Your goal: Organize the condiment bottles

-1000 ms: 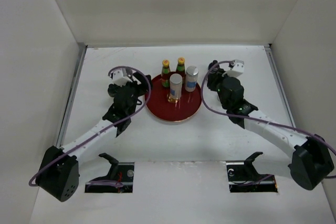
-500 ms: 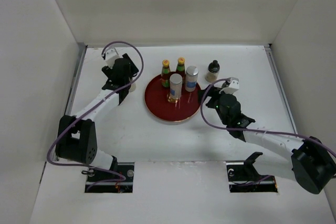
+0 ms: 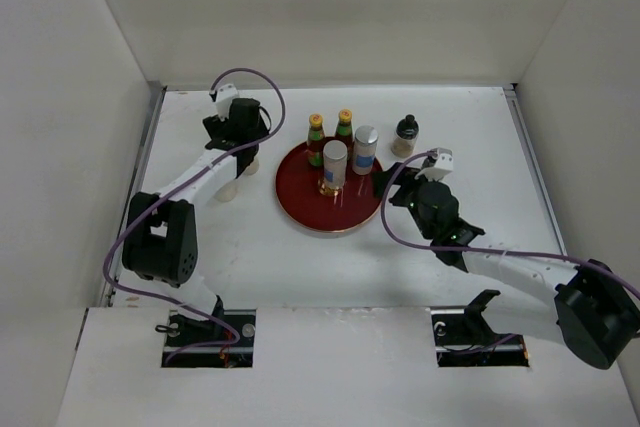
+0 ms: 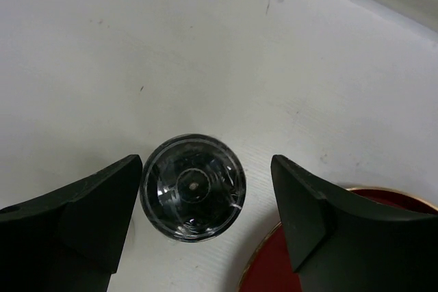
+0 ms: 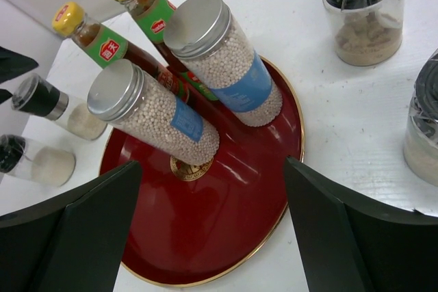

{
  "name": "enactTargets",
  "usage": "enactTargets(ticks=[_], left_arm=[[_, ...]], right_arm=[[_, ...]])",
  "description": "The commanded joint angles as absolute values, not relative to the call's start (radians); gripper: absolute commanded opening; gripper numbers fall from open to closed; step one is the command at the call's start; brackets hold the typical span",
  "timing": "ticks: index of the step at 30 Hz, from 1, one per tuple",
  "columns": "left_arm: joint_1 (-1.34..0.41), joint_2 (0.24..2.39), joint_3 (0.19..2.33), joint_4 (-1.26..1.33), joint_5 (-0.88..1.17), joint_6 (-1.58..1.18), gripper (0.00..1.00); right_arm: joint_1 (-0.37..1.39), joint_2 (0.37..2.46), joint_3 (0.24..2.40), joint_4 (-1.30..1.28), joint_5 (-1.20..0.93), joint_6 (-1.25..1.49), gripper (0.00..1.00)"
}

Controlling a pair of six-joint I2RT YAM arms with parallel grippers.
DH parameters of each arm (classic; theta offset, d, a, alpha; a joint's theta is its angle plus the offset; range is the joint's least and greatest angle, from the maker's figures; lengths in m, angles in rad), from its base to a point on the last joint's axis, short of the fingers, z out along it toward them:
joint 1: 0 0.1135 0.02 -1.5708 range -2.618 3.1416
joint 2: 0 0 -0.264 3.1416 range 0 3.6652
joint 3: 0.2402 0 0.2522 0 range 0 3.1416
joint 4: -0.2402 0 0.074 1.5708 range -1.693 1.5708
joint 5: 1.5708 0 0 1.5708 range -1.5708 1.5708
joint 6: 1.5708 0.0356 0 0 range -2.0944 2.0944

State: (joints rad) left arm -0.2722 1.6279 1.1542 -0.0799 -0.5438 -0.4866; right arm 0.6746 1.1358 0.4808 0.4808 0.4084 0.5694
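Item: black-capped jar [image 4: 193, 187], upright on the white table [image 4: 205, 46], just beside the rim of the round red tray [image 5: 226, 237], on its left. It looks small, rigid, clear-walled and probably light. The smooth sides may slip, so take it across the body below the cap, squarely, and keep it vertical. Left gripper [image 4: 207, 167]: poised over it, jaws apart and straddling the cap, the left finger very close, no clamp. Right gripper [image 5: 212, 167]: jaws wide apart, holding nothing, facing the tray's near right side. On tray: two metal-lidded shakers [image 5: 154, 117] of pale round grains; two sauce bottles [image 5: 147, 5], dark contents, green necks, yellow caps. Off tray, left: a second jar [image 5: 24, 158] of white powder. Off tray, right: a jar of tan powder [image 5: 361, 11] and another jar [image 5: 424, 128], cut by the frame edge.
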Motion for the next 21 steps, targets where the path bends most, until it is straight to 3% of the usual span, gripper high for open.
enactTargets(ticks=[1, 8, 17, 21], left_arm=[[-0.281, 1.631, 1.184, -0.113, -0.615, -0.445, 0.75], [-0.3, 1.644, 1.192, -0.112, -0.657, -0.393, 0.75], [-0.312, 1.671, 1.18, -0.1, -0.655, -0.385, 0.68], [-0.306, 1.643, 1.164, -0.068, -0.65, -0.388, 0.52]], right_arm=[[0.685, 1.12, 0.476, 0.541, 0.402, 0.568, 0.91], [0.686, 1.141, 0.483, 0.538, 0.396, 0.566, 0.93], [0.686, 1.144, 0.488, 0.532, 0.399, 0.558, 0.93], [0.686, 1.143, 0.485, 0.537, 0.399, 0.558, 0.93]])
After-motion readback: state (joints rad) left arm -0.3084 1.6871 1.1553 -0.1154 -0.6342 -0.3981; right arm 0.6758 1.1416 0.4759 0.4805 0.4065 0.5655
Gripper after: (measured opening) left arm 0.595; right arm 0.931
